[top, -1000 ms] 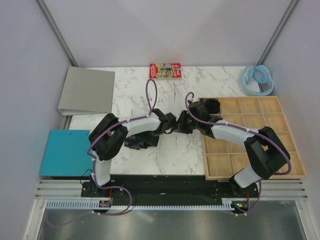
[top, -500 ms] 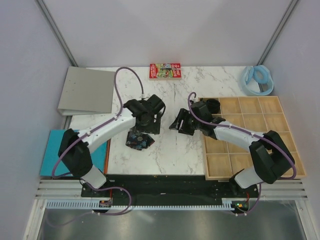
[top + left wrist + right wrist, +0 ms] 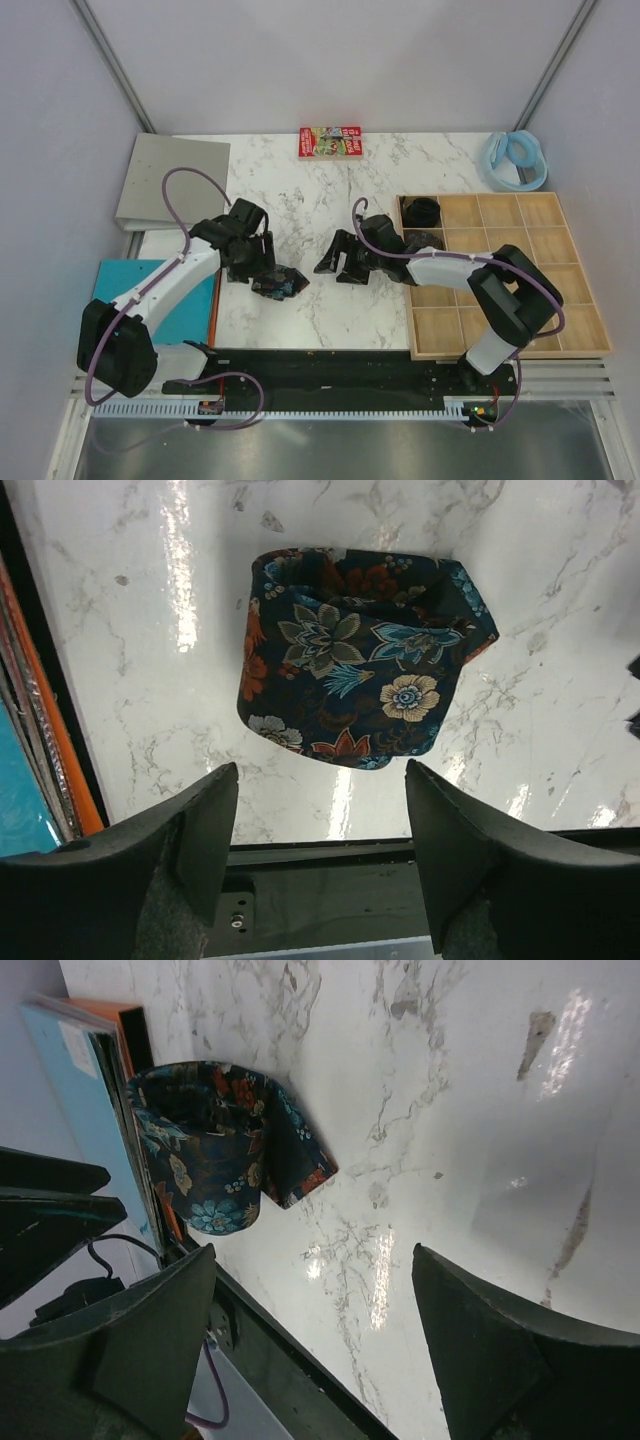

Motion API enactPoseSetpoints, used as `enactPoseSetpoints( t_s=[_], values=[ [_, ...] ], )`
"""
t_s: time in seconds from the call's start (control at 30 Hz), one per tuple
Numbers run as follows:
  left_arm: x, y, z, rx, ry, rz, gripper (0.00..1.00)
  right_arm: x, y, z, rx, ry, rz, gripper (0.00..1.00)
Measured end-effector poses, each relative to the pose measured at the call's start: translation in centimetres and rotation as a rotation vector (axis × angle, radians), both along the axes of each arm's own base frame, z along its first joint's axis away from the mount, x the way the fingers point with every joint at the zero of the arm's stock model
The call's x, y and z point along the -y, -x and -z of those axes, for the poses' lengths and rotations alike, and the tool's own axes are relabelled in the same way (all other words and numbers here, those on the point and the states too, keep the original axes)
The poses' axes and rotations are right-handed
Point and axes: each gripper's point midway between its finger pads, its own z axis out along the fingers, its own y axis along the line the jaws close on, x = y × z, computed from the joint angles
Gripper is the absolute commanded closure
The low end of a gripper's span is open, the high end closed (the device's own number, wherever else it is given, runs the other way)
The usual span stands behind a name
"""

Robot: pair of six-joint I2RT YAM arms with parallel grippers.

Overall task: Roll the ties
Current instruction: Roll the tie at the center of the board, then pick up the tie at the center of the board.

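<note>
A rolled tie (image 3: 280,284), dark navy with a floral print, lies as a loose coil on the marble table near its front left edge. In the left wrist view this tie (image 3: 360,670) rests free just ahead of the tips of my left gripper (image 3: 320,830), which stands open with nothing between its fingers. From above, the left gripper (image 3: 262,272) hangs just left of the coil. My right gripper (image 3: 336,264) hovers to the coil's right, open and empty. Its own view has the tie (image 3: 215,1155) up and left of the right gripper (image 3: 315,1310). Another dark coil (image 3: 424,211) sits in the tray's back left compartment.
A wooden tray (image 3: 520,300) of compartments fills the right side. A red printed box (image 3: 330,141) lies at the back edge and a pale blue ring (image 3: 516,160) at the back right. A grey binder (image 3: 175,180) and a teal folder (image 3: 140,300) lie left.
The left arm has swung out from the table's middle to the left and risen beside the coil. The right gripper has opened and moved left, away from the tray. The coil stays put.
</note>
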Motion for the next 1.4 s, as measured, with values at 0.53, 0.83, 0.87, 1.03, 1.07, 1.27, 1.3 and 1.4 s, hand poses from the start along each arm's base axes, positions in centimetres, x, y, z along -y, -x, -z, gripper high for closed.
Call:
enactPoseSetpoints(
  t_s=[0.53,0.83,0.87,1.03,1.07,1.27,1.3,1.4],
  values=[
    [2.7,-0.1,-0.9,0.107,0.199,0.078,0.66,-3.7,-0.6,2.8,0.032,-0.033,-0.160,0.18],
    [3.9,-0.9,-1.5,0.158,0.261,0.102,0.73,-4.5,-0.8,2.8,0.065,-0.065,-0.202,0.18],
    [4.0,-1.0,-1.5,0.163,0.266,0.104,0.73,-4.6,-0.8,2.9,0.067,-0.066,-0.206,0.18],
    [4.4,-0.9,-1.0,0.160,0.291,0.116,0.77,-5.0,-1.0,2.9,0.086,-0.080,-0.229,0.18],
    [4.5,-0.8,-0.9,0.158,0.294,0.118,0.78,-5.1,-1.0,2.9,0.090,-0.084,-0.233,0.19],
    [4.5,-0.9,-0.5,0.152,0.294,0.099,0.80,-5.5,-1.1,2.9,0.104,-0.106,-0.251,0.19],
    [4.4,-0.8,-0.4,0.150,0.290,0.092,0.80,-5.6,-1.1,2.9,0.106,-0.109,-0.253,0.19],
    [4.0,-0.6,0.3,0.134,0.276,0.060,0.81,-6.0,-1.2,2.9,0.111,-0.121,-0.266,0.19]
  ],
)
